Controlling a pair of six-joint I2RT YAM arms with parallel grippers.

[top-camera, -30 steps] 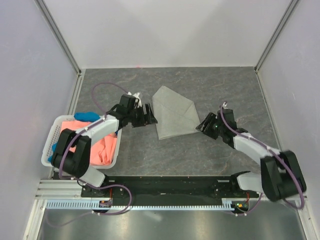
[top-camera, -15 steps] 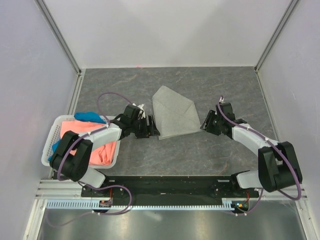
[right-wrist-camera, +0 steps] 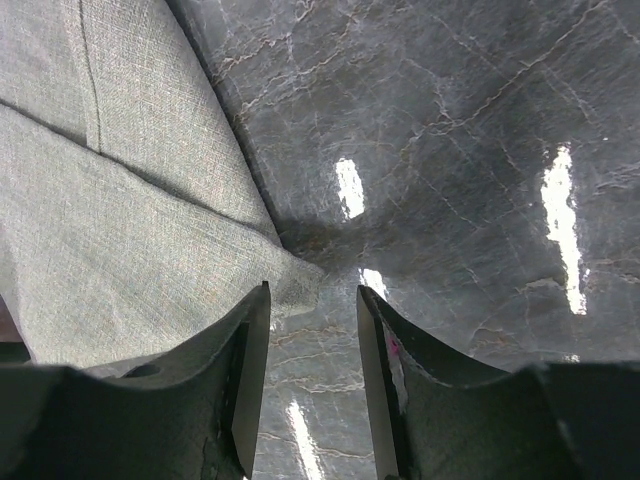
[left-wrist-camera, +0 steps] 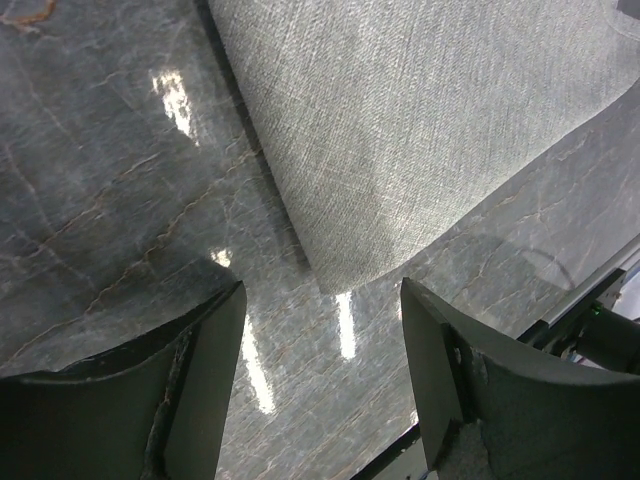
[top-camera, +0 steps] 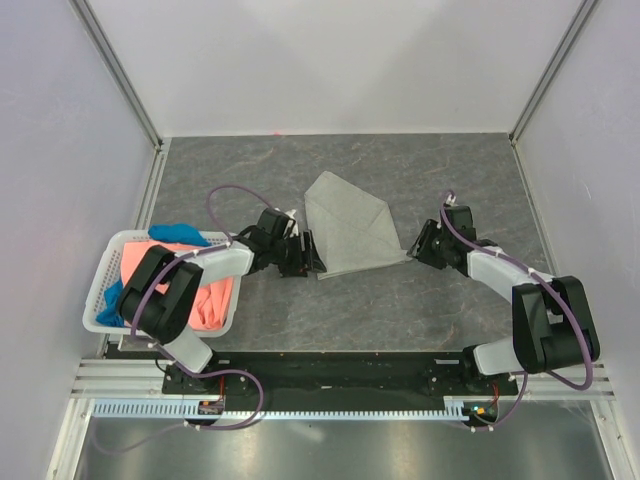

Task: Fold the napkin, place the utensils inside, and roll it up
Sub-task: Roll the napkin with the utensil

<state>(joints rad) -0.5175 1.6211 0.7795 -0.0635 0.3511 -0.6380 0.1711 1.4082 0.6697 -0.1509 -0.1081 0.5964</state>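
Observation:
The light grey napkin [top-camera: 345, 225] lies flat on the dark marbled table as a folded, pointed shape. My left gripper [top-camera: 312, 262] sits low at its near-left corner. In the left wrist view the cloth's rounded corner [left-wrist-camera: 400, 130] ends just ahead of the open left gripper [left-wrist-camera: 322, 300], with bare table between the fingers. My right gripper [top-camera: 418, 250] is at the napkin's right corner. There the napkin [right-wrist-camera: 120, 220] shows a layered fold, and its tip reaches the mouth of the open right gripper [right-wrist-camera: 313, 300]. The utensils are out of view.
A white basket [top-camera: 100, 290] at the left edge holds a coral-orange cloth [top-camera: 205, 295] and a blue cloth [top-camera: 175, 233]. Pale enclosure walls stand on three sides. The black base rail [top-camera: 330, 370] runs along the near edge.
The left gripper has moved slightly inward to the napkin's near-left corner, the right slightly outward at its right corner. Both pairs of jaws have narrowed somewhat.

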